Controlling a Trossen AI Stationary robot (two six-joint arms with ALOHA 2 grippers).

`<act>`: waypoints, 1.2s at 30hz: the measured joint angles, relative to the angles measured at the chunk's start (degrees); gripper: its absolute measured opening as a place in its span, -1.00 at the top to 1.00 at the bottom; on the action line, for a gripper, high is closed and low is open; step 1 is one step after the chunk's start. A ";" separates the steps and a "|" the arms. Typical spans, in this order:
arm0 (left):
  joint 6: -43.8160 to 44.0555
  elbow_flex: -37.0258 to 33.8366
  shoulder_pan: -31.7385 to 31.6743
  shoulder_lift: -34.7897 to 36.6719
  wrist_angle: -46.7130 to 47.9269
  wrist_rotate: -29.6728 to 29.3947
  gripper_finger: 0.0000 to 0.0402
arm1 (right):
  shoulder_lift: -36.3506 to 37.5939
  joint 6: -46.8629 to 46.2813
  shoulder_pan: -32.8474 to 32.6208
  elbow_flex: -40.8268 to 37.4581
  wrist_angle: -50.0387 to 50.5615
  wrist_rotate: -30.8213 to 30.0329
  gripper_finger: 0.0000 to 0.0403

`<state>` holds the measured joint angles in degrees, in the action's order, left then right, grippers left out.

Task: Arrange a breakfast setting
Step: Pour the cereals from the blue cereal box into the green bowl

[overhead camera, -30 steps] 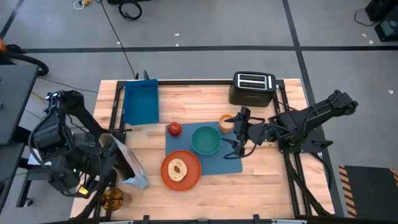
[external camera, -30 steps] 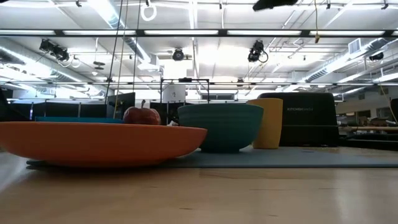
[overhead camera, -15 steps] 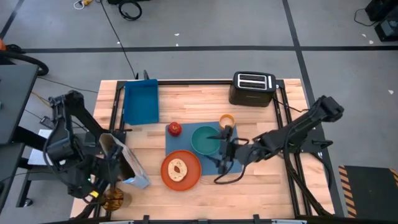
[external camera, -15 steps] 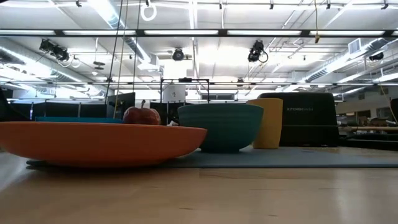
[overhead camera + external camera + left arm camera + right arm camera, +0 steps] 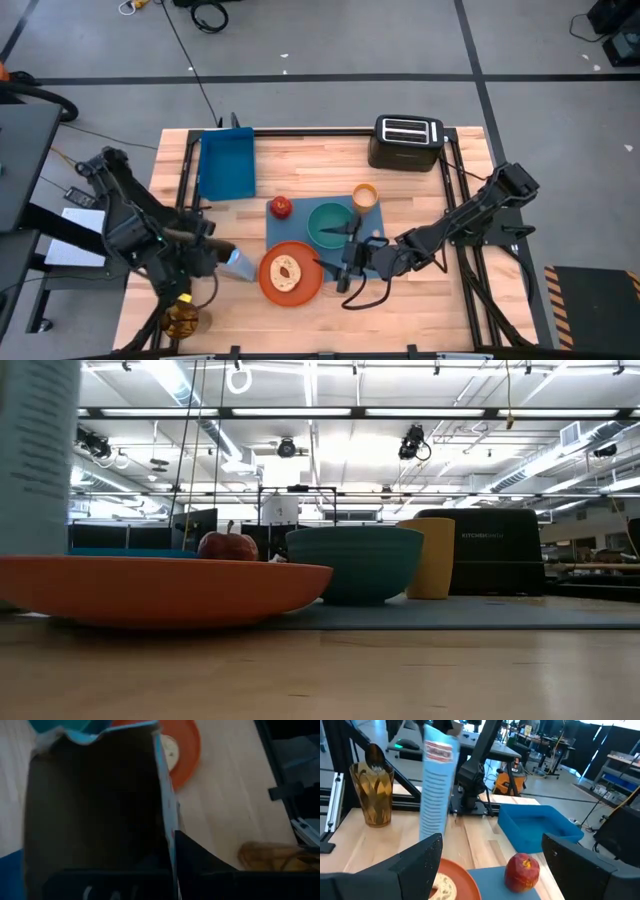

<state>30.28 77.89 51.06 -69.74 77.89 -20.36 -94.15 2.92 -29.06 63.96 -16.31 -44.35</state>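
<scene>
Wooden table (image 5: 420, 300): left tool (image 5: 213, 252) seemingly clamps boxy cereal bag (image 5: 238, 264); right tool (image 5: 345, 262) spread apart.

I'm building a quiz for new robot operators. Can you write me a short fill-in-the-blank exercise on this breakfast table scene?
1. The round bread piece lies on the orange ____.
2. The left gripper holds the blue cereal ____, upright beside the plate.
3. The red apple sits at a corner of the blue ____.
4. The small yellow cup stands next to the teal ____.

Missing words: plate; bag; placemat; bowl
</scene>
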 joint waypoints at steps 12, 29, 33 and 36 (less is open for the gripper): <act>-7.24 14.51 -10.62 0.05 6.57 -0.91 0.98 | -3.55 -4.56 -0.55 0.00 0.47 -0.61 -0.73; -21.80 42.29 -15.64 0.11 1.59 -4.02 0.98 | -20.31 3.31 9.84 0.00 -40.75 6.81 -0.97; -24.11 42.26 -15.64 -0.03 -1.64 -5.20 0.98 | -19.67 4.39 12.33 0.17 -49.97 15.65 -0.95; -25.18 42.12 -15.64 0.07 -1.94 -7.38 0.98 | -19.71 5.12 13.06 0.83 -51.20 23.10 -0.95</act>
<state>5.10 120.01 35.42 -69.67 75.95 -27.74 -113.86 8.04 -16.00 64.79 -67.51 -21.25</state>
